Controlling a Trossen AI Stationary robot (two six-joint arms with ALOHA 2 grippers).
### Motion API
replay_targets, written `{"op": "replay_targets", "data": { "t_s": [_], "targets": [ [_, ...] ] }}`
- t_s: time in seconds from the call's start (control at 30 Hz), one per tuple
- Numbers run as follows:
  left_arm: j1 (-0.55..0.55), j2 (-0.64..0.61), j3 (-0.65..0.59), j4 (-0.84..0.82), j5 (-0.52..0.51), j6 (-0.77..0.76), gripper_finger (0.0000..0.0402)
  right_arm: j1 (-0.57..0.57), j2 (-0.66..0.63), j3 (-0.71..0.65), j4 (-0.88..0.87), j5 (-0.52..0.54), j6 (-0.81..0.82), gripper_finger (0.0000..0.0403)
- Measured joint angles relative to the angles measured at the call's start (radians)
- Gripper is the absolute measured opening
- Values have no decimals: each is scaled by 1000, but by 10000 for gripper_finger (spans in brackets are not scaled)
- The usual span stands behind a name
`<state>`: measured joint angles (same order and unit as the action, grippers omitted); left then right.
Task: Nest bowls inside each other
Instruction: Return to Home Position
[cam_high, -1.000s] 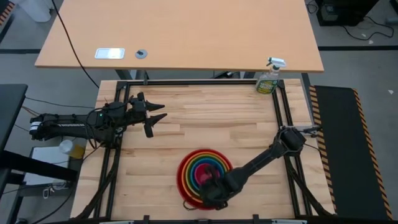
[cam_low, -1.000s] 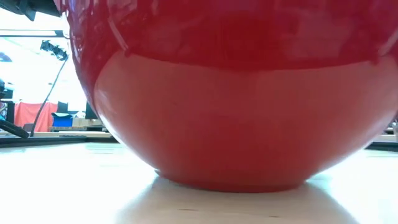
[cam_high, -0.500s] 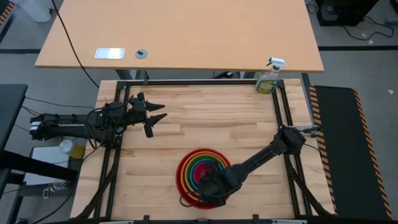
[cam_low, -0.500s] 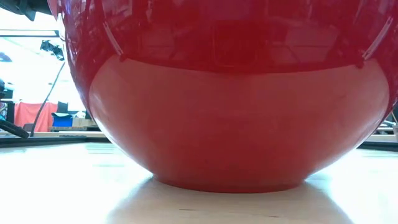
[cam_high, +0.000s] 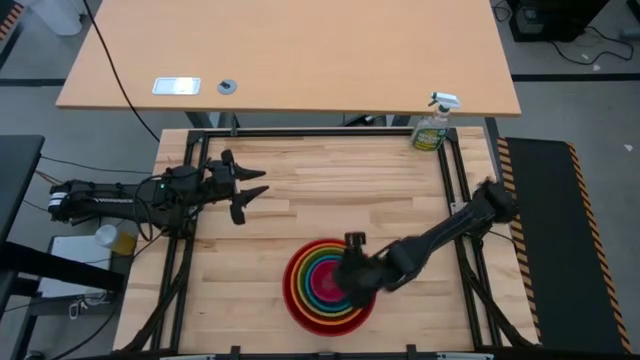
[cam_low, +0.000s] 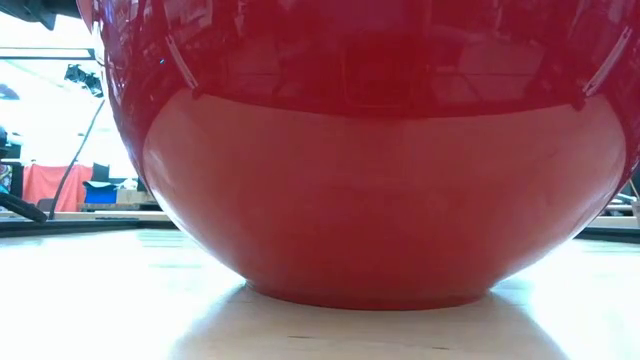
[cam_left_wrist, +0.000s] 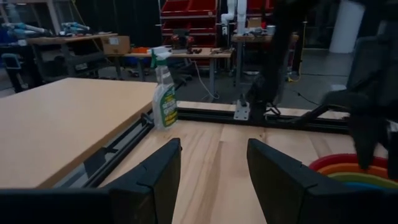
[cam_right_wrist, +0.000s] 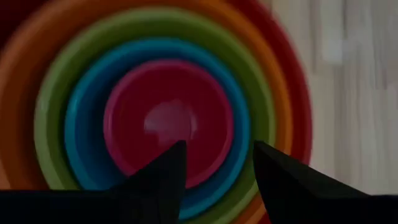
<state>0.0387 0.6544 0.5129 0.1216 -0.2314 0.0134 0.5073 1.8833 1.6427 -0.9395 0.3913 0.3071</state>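
The bowls sit nested in one stack near the table's front edge, resting on the red bowl's base (cam_low: 370, 295). From outside in they are red (cam_high: 292, 290), orange (cam_right_wrist: 25, 74), lime green (cam_right_wrist: 53, 93), blue (cam_right_wrist: 84, 124) and pink (cam_right_wrist: 168, 118). My right gripper (cam_right_wrist: 217, 152) hovers open above the stack (cam_high: 345, 278), slanting down, its fingers over the pink bowl's middle with nothing between them. My left gripper (cam_high: 258, 183) waits open at the table's left, pointing level (cam_left_wrist: 213, 155).
A green spray bottle (cam_high: 433, 125) stands at the table's far right corner (cam_left_wrist: 165, 99). A black frame rail (cam_high: 300, 131) runs along the far edge. A larger wooden desk (cam_high: 290, 50) lies beyond it. Bare wood (cam_high: 340, 190) stretches between the left gripper and the bowls.
My right gripper has risen from the near side of the bowl stack and gone toward the far edge, and now hangs above the stack's middle. The red bowl shifted a little at first and has since stayed still.
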Motion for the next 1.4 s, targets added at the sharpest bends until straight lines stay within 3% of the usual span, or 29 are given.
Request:
{"op": "replay_targets", "data": {
  "t_s": [0.27, 0.53, 0.73, 0.93, 1.2, 1.4],
  "targets": [
    [-17, 0, 0, 1, 0, 1, 188, -116, -415, -621, 605, -102, -22, 189],
    [-23, -24, 0, -2, 0, 24, 188, -284, -851, -1011, 719, -103, -29, 189],
    [-69, -115, -36, 12, -8, 50, 188, -410, -1203, -1197, 726, -100, -53, 189],
    [-109, -167, -196, 142, -42, 6, 188, -487, -1455, -1320, 745, -90, -87, 189],
    [-155, -165, -430, 435, -65, -54, 188, -529, -1596, -1502, 1061, -15, -178, 189],
    [-179, -190, -448, 397, -115, -54, 188, -545, -1649, -1529, 1003, -7, -194, 188]
  ]
}}
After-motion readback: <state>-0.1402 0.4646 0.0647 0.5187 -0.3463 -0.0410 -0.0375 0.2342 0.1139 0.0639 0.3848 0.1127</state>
